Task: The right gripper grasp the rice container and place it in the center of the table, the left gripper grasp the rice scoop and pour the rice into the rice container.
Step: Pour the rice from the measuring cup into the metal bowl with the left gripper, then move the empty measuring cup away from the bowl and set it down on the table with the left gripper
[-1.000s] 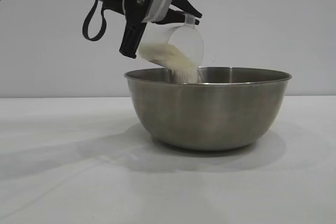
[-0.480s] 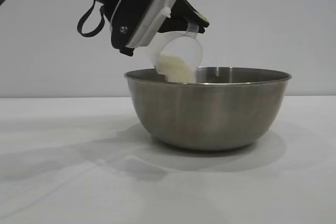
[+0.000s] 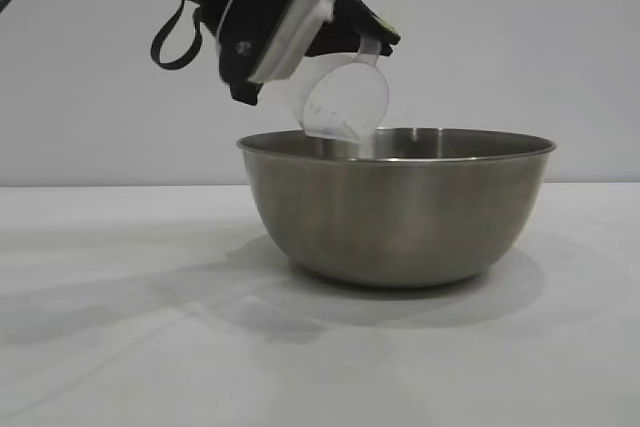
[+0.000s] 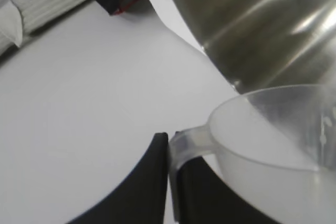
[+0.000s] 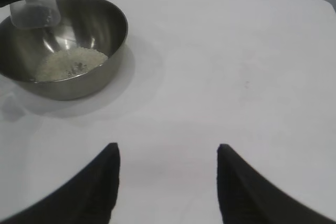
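The clear plastic rice scoop (image 3: 345, 102), tipped mouth-down and nearly emptied, hangs over the left rim of the round steel rice container (image 3: 396, 205), which stands upright on the white table (image 3: 120, 347) with pale rice (image 5: 68, 64) heaped inside.

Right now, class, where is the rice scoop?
In the exterior view, the rice scoop is tilted above the left rim of the rice container, held by its handle in the left gripper.

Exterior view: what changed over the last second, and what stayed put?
The rice ran out of the scoop, which the left gripper tipped further as it rolled; only a few grains cling inside, and the rice lies in the bowl. The gripper stayed shut on the scoop's handle and the bowl did not move.
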